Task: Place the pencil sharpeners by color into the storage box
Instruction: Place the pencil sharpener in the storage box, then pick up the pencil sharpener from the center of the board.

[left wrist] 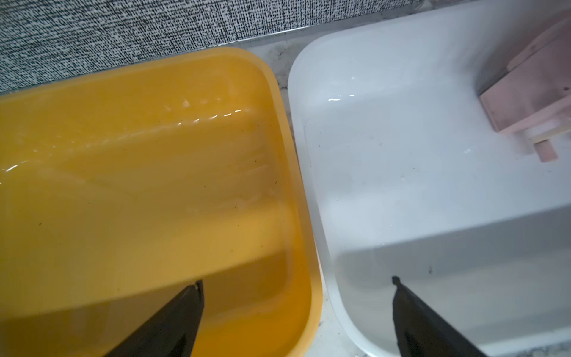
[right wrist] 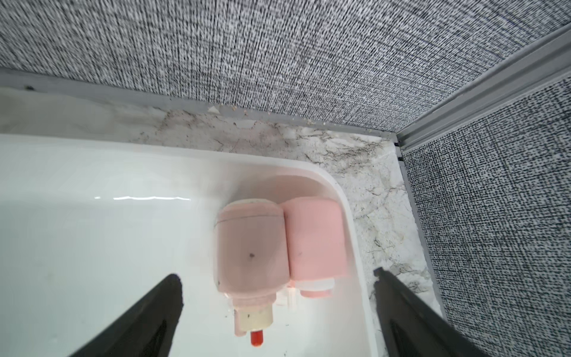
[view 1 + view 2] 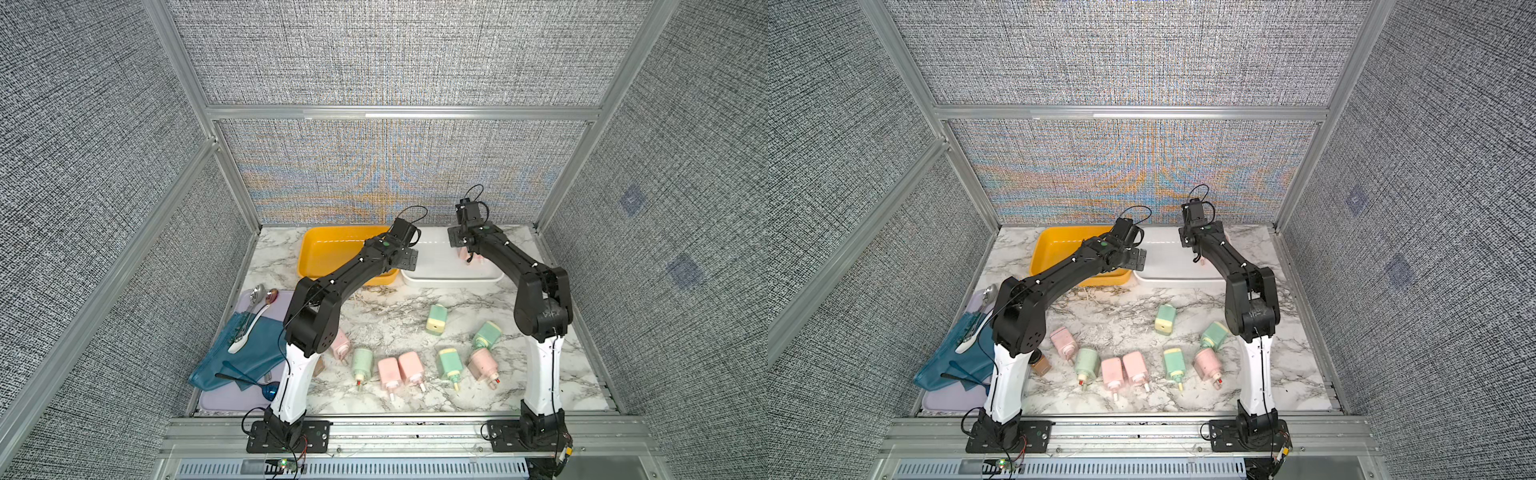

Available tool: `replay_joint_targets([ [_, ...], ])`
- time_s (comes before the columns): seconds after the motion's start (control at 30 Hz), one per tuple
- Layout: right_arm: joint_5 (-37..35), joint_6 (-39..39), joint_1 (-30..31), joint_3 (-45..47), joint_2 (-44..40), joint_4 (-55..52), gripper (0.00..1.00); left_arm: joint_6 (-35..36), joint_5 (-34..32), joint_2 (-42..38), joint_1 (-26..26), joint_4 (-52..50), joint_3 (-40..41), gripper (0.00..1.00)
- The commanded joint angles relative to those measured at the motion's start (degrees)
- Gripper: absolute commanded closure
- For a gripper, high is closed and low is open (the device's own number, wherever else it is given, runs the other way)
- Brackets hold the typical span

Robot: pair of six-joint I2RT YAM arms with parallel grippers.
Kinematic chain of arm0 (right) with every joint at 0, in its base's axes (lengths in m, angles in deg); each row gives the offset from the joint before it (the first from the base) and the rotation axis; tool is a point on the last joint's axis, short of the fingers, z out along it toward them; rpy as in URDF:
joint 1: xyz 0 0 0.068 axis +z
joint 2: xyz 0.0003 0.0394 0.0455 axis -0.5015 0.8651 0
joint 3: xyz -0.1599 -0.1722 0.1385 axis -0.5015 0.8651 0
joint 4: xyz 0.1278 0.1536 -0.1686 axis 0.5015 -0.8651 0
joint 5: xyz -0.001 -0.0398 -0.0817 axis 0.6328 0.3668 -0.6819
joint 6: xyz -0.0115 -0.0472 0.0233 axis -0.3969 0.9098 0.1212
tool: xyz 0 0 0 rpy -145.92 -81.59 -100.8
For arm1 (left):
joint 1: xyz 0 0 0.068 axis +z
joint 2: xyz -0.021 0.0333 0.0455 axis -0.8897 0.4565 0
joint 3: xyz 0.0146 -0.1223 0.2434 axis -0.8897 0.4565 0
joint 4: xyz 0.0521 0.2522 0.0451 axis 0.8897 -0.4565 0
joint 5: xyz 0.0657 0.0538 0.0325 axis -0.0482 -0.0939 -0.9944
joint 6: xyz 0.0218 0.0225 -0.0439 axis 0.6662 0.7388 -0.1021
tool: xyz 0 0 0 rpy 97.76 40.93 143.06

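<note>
While left gripper [image 1: 297,281] and right gripper [image 2: 276,274] gape wide, two pink sharpeners [image 2: 251,247] hug the white box [image 2: 355,241] corner.

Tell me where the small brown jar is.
In a top view the brown jar sits near the table's front left, close beside the left arm's white lower link, with a pink sharpener just to its right.

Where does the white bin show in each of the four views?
In a top view: white bin at the table's back, beside the yellow bin.
In a top view: same place, right arm reaching over it.
Left wrist: beside the yellow bin, a pink sharpener inside.
Right wrist: beneath the open right claw, two pink sharpeners in its corner.
Shared landmark: the grey fabric back wall.
</note>
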Motion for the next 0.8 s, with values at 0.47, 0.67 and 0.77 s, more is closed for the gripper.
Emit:
replay_joint_targets([
  [0.47,11.6,-10.1,2.5,43.1,-41.9,35.8,0.01,18.4,19.5,-21.5,-1.6,16.7,24.1,0.01],
  [0.67,14.7,-14.0,2.6,50.3,-52.8,31.9,0.01,22.1,33.3,-28.2,-2.8,18.7,30.9,0.01],
  [0.77,17.7,-13.8,2.6,53.6,-58.8,29.8,0.01,25.7,38.3,-31.4,-4.4,16.9,33.2,0.01],
])
